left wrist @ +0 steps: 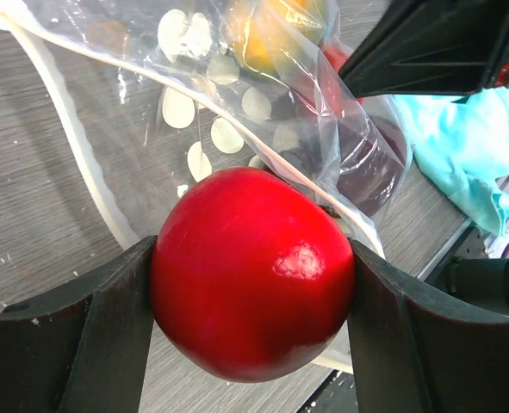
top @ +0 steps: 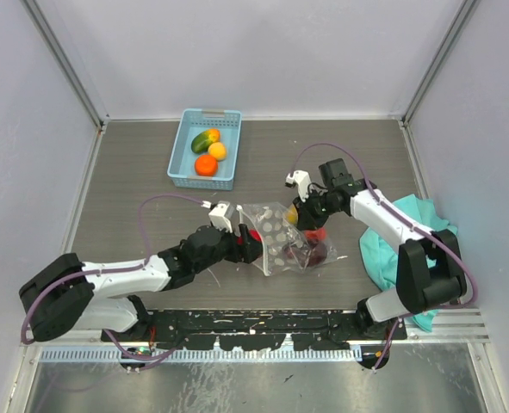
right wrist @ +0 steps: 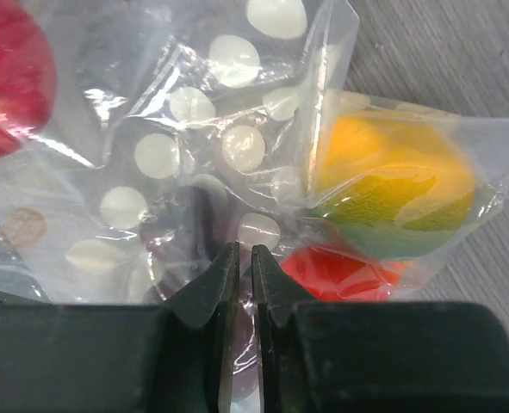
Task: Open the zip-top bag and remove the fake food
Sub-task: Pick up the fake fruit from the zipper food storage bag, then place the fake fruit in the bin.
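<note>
Left claw point(left wrist: 252, 288) wide around red fake food point(left wrist: 254, 258)

I can't tell if right pincer point(right wrist: 244, 254) grips zip-top bag point(right wrist: 151, 112); red fake food point(right wrist: 9, 77) cut off, blurred.

Dotted zip-top bag point(top: 276, 228); fake food point(top: 314, 252) partly inside

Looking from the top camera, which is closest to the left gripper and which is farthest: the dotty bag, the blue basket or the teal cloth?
From the left gripper, gripping a red fruit:
1. zip-top bag, right at its fingertips.
2. blue basket, farther back, near the far wall.
3. teal cloth, far over on the right side.
</note>
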